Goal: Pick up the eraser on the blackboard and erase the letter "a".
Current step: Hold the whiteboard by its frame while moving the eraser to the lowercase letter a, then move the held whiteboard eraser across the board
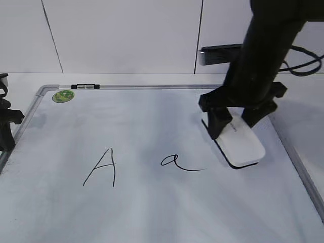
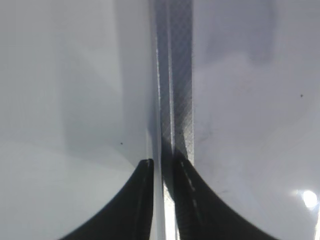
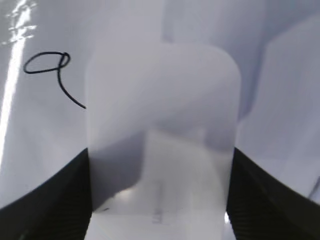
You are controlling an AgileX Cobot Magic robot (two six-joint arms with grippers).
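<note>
The right gripper point(image 1: 234, 117) pinched the eraser point(image 1: 241, 140) by its long sides near the board's point(image 1: 152, 212) right edge, beside the "a" point(image 1: 178, 162). The left gripper's point(image 2: 162, 170) jaws were pressed nearly together over the left frame edge.

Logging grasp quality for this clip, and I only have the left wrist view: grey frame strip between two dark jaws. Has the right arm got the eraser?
Observer: Yes. The right gripper has its jaws against both long sides of the white oblong plastic eraser.
Operator: Is the eraser lifted?
Observer: Yes. It is held in the air above the large white dry-erase board.
Operator: Is the lowercase letter wiped?
Observer: No. The small black cursive "a" is intact, just left of the eraser.
</note>
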